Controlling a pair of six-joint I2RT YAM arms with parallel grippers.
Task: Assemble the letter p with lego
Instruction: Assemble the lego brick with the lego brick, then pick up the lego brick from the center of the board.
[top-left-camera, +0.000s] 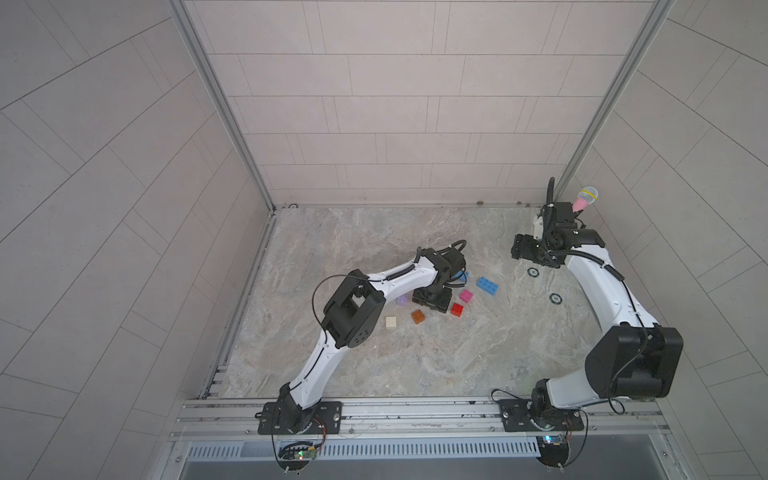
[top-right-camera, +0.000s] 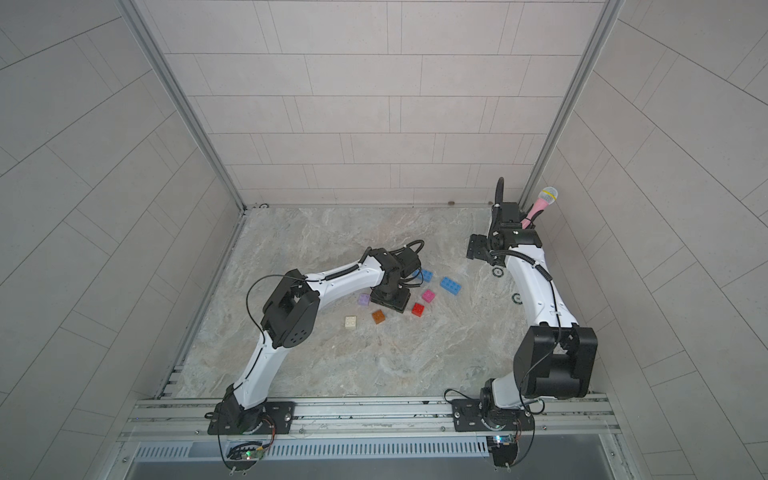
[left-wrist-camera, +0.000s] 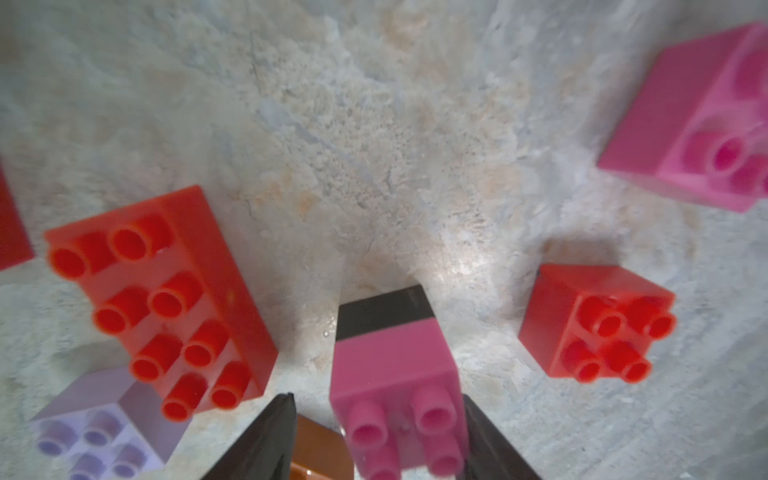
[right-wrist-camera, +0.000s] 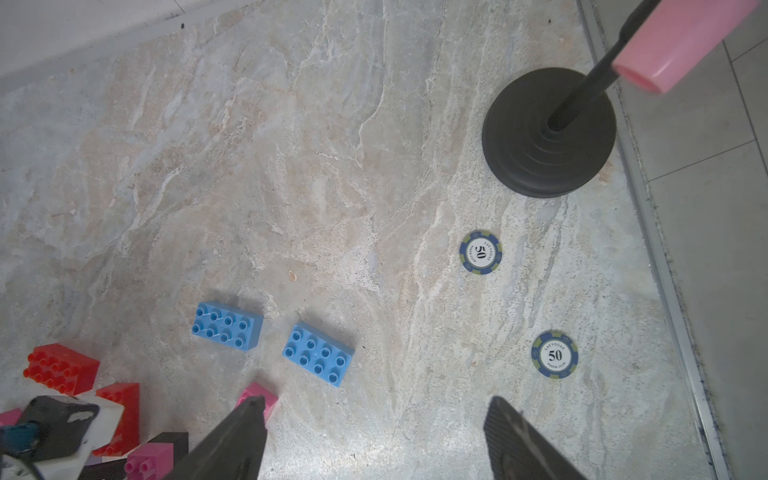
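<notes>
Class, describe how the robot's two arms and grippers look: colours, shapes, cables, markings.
The left arm and right arm have curved white shells, boxy black joints and black base plates. Thin black cables loop off them; corrugated black hose runs along the forearms. The fingers are dark, flat and tapering. No readable markings show.

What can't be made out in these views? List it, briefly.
Pink-on-black stack: in both top views, hidden under the left tool.
Orange-brown brick: in the left wrist view, only a sliver shows between a tool finger and the stack.
Red piece: left wrist view, cut by the frame edge; shape unclear.
Microphone head: right wrist view, out of frame; only its pink handle shows.
</notes>
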